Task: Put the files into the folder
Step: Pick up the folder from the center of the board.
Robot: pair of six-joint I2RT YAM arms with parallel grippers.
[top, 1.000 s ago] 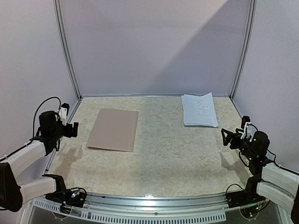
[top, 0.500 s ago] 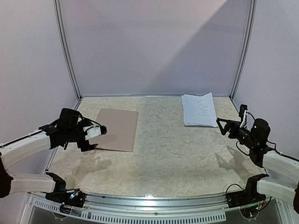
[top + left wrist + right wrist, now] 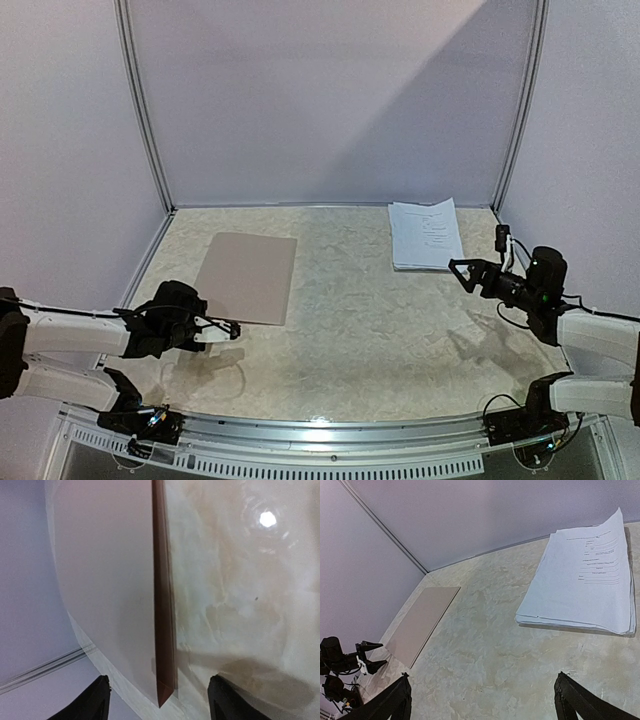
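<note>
Risk of pinching both leaves and dragging folder [image 3: 246, 277] at ten o'clock: left gripper [image 3: 228, 330] parted just short of its near edge; right gripper [image 3: 460, 270] wide near files [image 3: 426, 236] at one o'clock

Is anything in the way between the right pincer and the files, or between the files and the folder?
Nothing visible. Only bare table separates the right pincer from the files, and the files from the folder.
</note>
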